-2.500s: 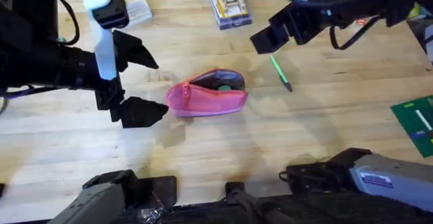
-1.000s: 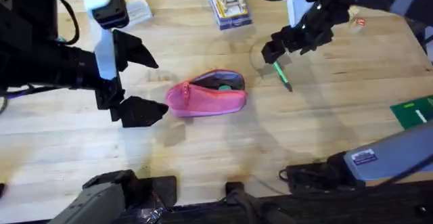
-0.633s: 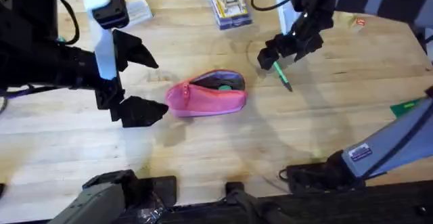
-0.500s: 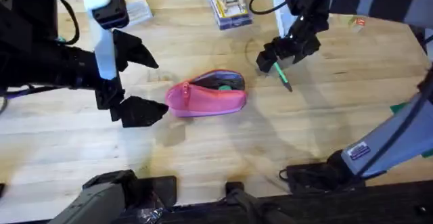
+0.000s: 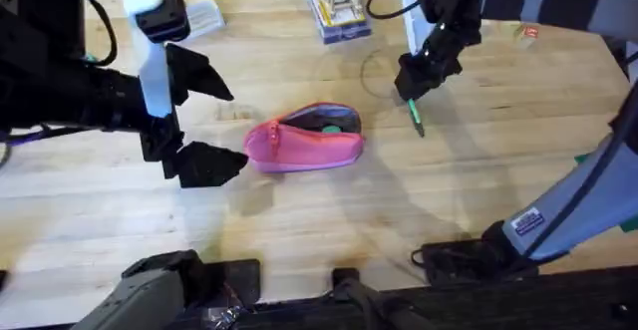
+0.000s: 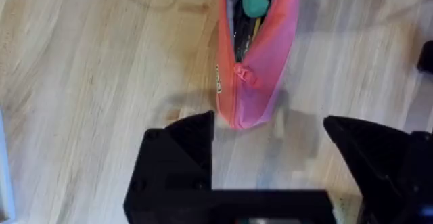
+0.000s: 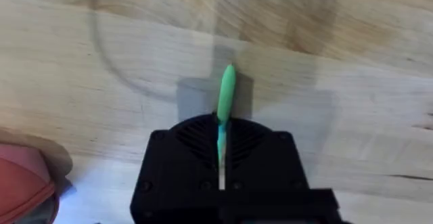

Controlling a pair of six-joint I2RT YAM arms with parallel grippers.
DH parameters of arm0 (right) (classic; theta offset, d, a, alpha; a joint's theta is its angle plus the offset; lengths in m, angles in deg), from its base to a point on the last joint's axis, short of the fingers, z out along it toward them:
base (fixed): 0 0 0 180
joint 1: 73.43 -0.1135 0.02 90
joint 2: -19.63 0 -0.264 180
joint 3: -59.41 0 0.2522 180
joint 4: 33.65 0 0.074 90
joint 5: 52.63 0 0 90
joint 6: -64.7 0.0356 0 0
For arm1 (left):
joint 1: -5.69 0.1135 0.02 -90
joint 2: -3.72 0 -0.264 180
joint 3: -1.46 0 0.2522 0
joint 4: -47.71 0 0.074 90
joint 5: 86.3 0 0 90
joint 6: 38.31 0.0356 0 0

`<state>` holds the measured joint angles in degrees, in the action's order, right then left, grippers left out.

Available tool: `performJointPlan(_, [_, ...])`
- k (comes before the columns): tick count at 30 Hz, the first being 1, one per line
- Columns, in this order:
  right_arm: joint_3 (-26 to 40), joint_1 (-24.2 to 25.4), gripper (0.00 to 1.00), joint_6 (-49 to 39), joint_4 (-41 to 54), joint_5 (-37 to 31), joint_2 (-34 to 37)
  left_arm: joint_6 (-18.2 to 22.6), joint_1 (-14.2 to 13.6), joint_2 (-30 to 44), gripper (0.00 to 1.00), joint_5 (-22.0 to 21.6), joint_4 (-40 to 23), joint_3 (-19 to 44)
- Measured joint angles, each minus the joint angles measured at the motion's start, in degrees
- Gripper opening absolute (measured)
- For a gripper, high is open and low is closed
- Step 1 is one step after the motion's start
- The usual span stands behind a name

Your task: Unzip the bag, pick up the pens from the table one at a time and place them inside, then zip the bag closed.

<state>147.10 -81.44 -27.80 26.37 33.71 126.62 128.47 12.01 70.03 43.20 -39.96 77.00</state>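
left gripper [image 5: 204, 121] gapes wide; right gripper [image 5: 413, 81] is clamped.

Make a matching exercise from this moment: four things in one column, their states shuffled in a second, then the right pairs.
Things
1. bag
2. pen
3. left end effector
4. right end effector

States
A. open, beside the bag's end
B. unzipped, lying on the table
C. green, pinched at one end
D. shut on the pen

Pairs: 1-B, 2-C, 3-A, 4-D
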Motion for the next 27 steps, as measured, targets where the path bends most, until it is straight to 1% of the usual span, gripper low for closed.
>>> performJointPlan(7, [-0.1, 0.0, 0.034, 0.2, -0.4, 0.0, -0.9, 0.0, 0.0, 0.0, 0.993, 0.0, 0.0, 0.0])
performJointPlan(10, [-0.3, 0.0, 0.033, 0.2, -0.3, 0.0, -3.3, 0.0, 0.0, 0.0, 0.993, 0.0, 0.0, 0.0])
performJointPlan(18, [-0.3, 0.0, 0.032, 0.2, 0.0, 0.3, -15.2, 0.0, 0.0, 0.0, 0.994, 0.0, 0.0, 0.0])
performJointPlan(19, [-0.3, 0.0, 0.032, -0.1, 0.1, 2.0, -19.4, 0.0, 0.0, 0.0, 0.994, 0.0, 0.0, 0.0])
performJointPlan(27, [-0.3, -0.2, 0.033, -1.8, 1.2, 7.2, -28.3, 0.0, 0.0, 0.0, 0.994, 0.0, 0.0, 0.0])
